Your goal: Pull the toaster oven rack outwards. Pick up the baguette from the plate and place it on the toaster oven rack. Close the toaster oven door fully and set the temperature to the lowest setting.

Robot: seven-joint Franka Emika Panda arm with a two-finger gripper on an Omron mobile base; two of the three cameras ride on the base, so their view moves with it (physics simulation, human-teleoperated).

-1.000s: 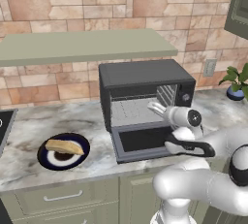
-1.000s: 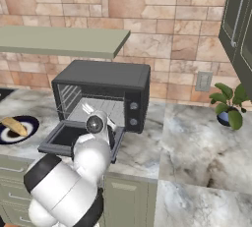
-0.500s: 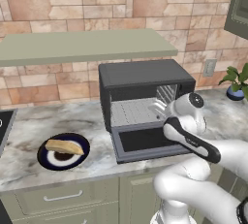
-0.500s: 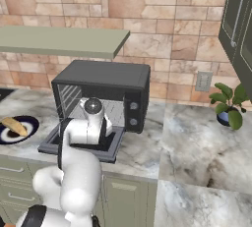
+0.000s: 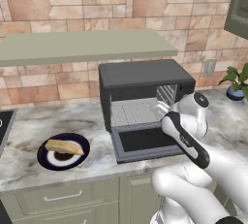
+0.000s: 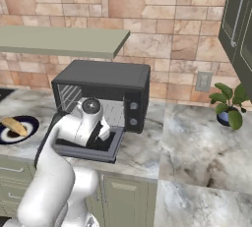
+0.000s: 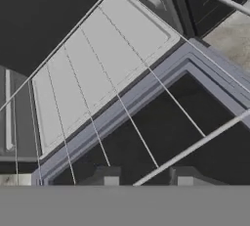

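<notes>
Look first at the hand view: your gripper [image 7: 146, 178] shows two dark fingertips [image 7: 106, 175] standing a little apart, with the front bar of the toaster oven rack [image 7: 146, 98] running across between them. Whether the fingers actually press on that bar you cannot tell from here; the jaws are partly open with the wire in the gap. The rack's thin wires reach out over the toaster oven door [image 7: 195, 132], which lies dropped down flat below them, its dark glass facing up.

In the left base view the arm bends in from the lower right and the hand sits at the right side of the toaster oven [image 5: 145, 75], at the mouth of its open cavity. The rack [image 5: 133, 111] shows light grey inside, and the door [image 5: 145, 140] hangs open over the counter [image 5: 29, 121].

The baguette [image 5: 64, 146] lies across the plate [image 5: 63, 159], well to the left of the oven, near the counter's front edge.

The counter is grey-veined marble, backed by a tan stone-tile wall [image 5: 48, 9] with a pale green shelf [image 5: 82, 46] above the oven. A potted plant [image 6: 227, 104] stands on the counter far right.
</notes>
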